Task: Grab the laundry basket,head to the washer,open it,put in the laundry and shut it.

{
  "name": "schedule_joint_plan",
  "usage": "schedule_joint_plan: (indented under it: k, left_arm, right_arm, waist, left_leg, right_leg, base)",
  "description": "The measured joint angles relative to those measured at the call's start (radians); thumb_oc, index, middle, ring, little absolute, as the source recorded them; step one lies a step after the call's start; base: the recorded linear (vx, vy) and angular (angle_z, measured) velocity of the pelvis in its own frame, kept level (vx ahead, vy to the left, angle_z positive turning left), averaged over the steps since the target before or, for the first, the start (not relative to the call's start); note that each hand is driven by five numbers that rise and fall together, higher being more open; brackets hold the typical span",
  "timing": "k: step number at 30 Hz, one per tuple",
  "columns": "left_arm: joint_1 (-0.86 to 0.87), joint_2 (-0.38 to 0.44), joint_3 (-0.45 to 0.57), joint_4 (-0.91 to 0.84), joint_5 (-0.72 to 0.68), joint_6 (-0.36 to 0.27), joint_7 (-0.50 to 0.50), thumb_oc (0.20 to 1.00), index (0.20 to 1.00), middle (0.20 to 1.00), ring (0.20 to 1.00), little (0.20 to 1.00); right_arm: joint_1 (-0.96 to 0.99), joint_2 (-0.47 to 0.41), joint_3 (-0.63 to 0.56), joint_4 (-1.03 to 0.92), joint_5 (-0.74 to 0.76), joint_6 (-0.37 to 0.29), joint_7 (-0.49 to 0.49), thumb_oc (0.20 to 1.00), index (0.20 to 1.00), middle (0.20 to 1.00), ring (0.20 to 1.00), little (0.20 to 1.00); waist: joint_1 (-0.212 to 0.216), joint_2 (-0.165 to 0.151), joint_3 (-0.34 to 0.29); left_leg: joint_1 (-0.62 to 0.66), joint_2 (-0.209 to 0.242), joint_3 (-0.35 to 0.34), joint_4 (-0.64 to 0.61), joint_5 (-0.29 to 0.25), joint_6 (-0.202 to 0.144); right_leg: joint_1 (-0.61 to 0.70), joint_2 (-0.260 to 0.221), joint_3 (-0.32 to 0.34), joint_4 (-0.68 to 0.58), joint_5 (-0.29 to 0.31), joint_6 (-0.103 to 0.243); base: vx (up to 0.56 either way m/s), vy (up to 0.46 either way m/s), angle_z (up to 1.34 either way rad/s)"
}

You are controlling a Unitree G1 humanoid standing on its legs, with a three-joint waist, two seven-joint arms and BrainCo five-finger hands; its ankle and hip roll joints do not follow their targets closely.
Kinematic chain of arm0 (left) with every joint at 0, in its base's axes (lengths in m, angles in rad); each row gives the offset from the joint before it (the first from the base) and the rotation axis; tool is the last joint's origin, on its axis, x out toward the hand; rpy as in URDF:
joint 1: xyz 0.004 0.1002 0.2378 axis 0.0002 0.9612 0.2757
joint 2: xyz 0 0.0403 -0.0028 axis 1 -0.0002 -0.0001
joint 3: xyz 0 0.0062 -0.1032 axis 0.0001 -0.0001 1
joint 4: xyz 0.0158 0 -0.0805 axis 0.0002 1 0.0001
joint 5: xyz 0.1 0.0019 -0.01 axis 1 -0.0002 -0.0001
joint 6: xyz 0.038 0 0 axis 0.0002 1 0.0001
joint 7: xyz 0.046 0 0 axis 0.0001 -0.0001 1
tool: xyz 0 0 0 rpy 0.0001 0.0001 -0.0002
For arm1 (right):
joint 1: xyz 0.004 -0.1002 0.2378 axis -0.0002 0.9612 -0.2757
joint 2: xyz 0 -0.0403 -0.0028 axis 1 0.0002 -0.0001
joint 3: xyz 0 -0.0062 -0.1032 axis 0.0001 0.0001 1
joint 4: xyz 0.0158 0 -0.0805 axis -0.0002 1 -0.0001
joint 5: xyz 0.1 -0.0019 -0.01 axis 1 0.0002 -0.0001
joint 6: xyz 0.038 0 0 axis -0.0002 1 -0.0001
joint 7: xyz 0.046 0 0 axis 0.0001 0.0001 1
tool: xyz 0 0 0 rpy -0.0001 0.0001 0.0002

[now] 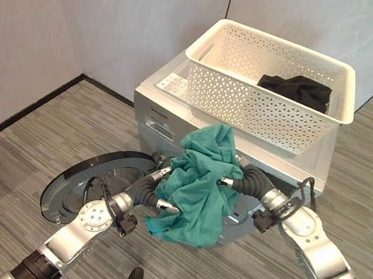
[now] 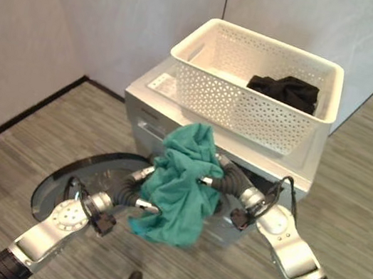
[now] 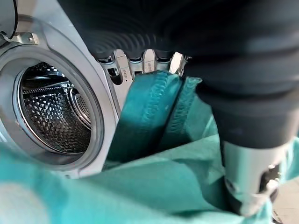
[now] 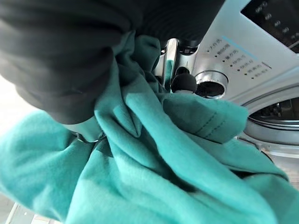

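Observation:
A teal garment (image 1: 196,185) hangs bunched in front of the silver washer (image 1: 171,104), held by my right hand alone. My left hand (image 1: 152,191) is at its lower left side, fingers open at the cloth (image 3: 154,107). My right hand (image 1: 240,181) clutches the upper right part, fingers buried in teal fabric (image 4: 163,121). The washer's round door (image 1: 88,184) stands swung open to the left, and the steel drum (image 3: 56,112) is visible behind the cloth. The white lattice laundry basket (image 1: 209,93) sits on top of the washer with a black garment (image 1: 298,90) inside.
Grey-white walls (image 1: 122,12) stand behind and to the left of the washer, with a dark baseboard along the striped grey floor (image 1: 16,160). The control panel (image 4: 261,37) lies just above the drum opening.

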Motion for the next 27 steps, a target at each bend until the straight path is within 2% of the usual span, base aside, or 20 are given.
schedule_joint_plan:
  k: [7,20,23,27]
  left_arm:
    - [0.090,0.018,0.051,0.004,0.002,-0.002,-0.003,1.000,1.000,1.000,1.000,1.000]
    - [0.086,0.021,0.057,0.058,0.011,-0.003,-0.003,1.000,1.000,1.000,1.000,1.000]
    - [0.064,0.092,0.071,0.045,0.002,-0.003,-0.002,1.000,1.000,1.000,1.000,1.000]
    - [0.010,0.134,0.041,0.038,-0.010,-0.003,-0.007,1.000,1.000,1.000,1.000,1.000]
  right_arm:
    - [-0.002,0.003,0.005,0.042,-0.001,0.012,0.000,0.200,0.200,0.200,0.200,0.200]
    - [-0.002,0.044,0.005,0.075,-0.041,0.021,-0.022,0.200,0.200,0.200,0.200,0.200]
    - [-0.007,0.071,0.006,0.112,-0.042,0.025,-0.022,0.200,0.200,0.200,0.200,0.200]
    - [-0.048,0.077,0.073,0.152,-0.042,0.028,-0.022,0.200,0.200,0.200,0.200,0.200]
  waist:
    - [0.004,0.019,-0.010]
    - [0.005,0.021,-0.011]
    - [0.006,0.021,-0.012]
    - [0.005,0.033,-0.020]
  left_leg:
    - [0.003,0.003,0.004,-0.001,0.000,0.000]
    - [0.002,0.004,0.004,-0.001,0.000,0.000]
    - [0.002,0.004,0.005,-0.001,0.000,0.000]
    - [0.001,0.005,0.005,-0.002,0.000,0.000]
  right_leg:
    - [0.001,0.002,0.004,0.000,0.001,0.001]
    - [-0.001,0.003,0.004,0.000,0.002,0.001]
    - [-0.001,0.003,0.004,0.000,0.002,0.001]
    - [-0.003,0.003,0.004,0.000,0.002,0.001]
  base:
    - [0.02,-0.001,-0.02]
    - [0.01,-0.001,0.00]
    - [0.03,-0.006,0.00]
    - [0.03,-0.010,-0.01]
